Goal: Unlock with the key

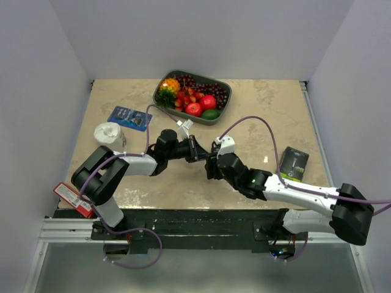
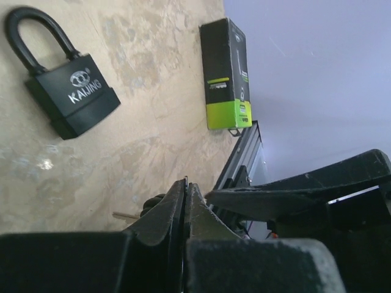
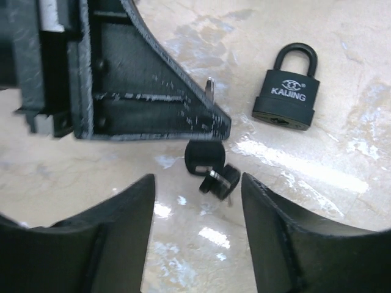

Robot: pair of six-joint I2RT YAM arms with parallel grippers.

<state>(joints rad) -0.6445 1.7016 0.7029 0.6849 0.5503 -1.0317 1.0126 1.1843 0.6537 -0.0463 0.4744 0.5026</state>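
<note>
A black KAIJING padlock (image 3: 287,97) lies flat on the marble tabletop, shackle closed; it also shows in the left wrist view (image 2: 67,91). My left gripper (image 2: 185,183) is shut on a key. The key's metal blade (image 3: 209,88) sticks out past the left fingers (image 3: 153,104), and its black head (image 3: 204,157) hangs below them. A second black key (image 3: 220,180) dangles from the first. My right gripper (image 3: 198,207) is open and empty, its jaws on either side just below the dangling keys. In the top view the two grippers (image 1: 197,150) (image 1: 211,163) meet mid-table; the padlock is hidden there.
A grey tray (image 1: 227,101) of fruit stands at the back. A blue packet (image 1: 129,118) and a white paper roll are at the left. A red packet (image 1: 72,198) sits at the near left edge. A black and green box (image 1: 294,163) lies at the right.
</note>
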